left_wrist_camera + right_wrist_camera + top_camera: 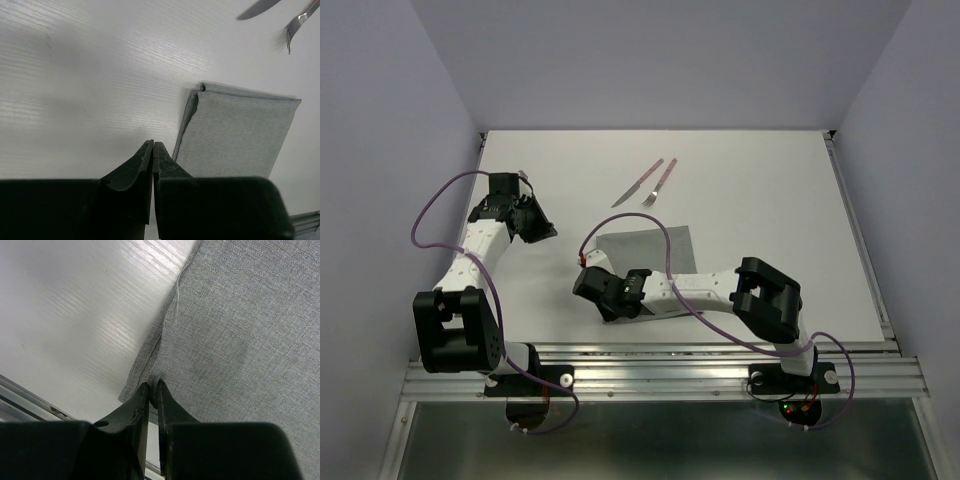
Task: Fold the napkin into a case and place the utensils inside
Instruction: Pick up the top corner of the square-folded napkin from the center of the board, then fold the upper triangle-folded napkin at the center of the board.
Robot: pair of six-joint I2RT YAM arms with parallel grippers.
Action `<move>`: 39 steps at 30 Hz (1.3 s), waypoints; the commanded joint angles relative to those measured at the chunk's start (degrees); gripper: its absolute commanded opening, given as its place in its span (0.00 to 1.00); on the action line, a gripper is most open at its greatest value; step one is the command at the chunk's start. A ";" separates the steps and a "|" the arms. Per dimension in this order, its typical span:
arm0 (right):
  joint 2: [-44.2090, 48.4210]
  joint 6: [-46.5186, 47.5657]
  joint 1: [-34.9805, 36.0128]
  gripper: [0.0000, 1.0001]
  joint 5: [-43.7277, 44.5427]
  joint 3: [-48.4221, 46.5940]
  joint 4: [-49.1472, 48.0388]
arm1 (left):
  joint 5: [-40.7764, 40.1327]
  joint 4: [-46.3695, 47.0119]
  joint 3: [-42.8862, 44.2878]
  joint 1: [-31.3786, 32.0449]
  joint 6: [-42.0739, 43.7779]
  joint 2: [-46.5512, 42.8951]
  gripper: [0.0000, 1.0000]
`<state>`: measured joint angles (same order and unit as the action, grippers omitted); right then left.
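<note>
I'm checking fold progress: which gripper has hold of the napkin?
The right gripper: its closed fingertips pinch the napkin at its edge near a corner. The left gripper is shut on nothing, over the table beside the cloth.

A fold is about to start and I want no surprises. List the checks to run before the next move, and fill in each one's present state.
1. Grip: right end effector closed on the napkin at its near-left corner: ok.
2. Both cloth layers caught in that pinch: cannot tell.
3. Spare arm: left end effector shut, empty, left of the cloth and not touching it: ok.
4. Utensils: knife and fork off the cloth, on the table beyond it: ok.
5. Cloth narrowed to a long pouch: not ok, it is a broad rectangle.
</note>
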<state>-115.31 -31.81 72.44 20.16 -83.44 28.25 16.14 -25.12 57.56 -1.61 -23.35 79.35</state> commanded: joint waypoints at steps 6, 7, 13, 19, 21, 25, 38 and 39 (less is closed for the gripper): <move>2.80 -1.58 0.06 0.01 2.69 -0.15 -1.35 | 0.56 0.16 -0.17 0.03 0.77 -0.51 0.16; 2.98 -1.76 -0.63 0.01 2.69 -0.06 -1.44 | 0.56 0.16 -0.08 0.11 0.77 -0.43 0.16; 7.10 -4.31 -6.51 0.01 1.55 3.89 -4.69 | 0.47 -0.01 -0.08 0.11 1.03 -0.78 0.16; 14.31 -9.14 -14.43 0.01 -1.53 11.79 -10.66 | 0.82 -0.01 -0.17 0.11 1.21 -0.78 0.16; 15.46 -9.67 -17.23 0.01 -1.79 12.86 -11.72 | 0.91 0.07 -0.25 0.03 1.21 -0.78 0.16; 15.55 -9.06 -21.01 0.01 -1.97 12.51 -11.64 | 1.52 0.16 -0.08 0.03 1.12 -0.60 0.16; 12.22 -11.77 -29.19 0.01 1.54 9.53 -8.59 | 3.37 0.52 -1.49 0.11 1.65 -1.13 0.16; 11.69 -12.13 -29.20 0.01 1.28 8.83 -7.69 | 3.46 0.43 -1.22 0.11 1.65 -1.30 0.16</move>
<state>-102.24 -41.21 44.62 19.07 -71.20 19.07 18.26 -25.15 56.45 -1.61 -22.92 79.35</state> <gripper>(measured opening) 0.136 0.159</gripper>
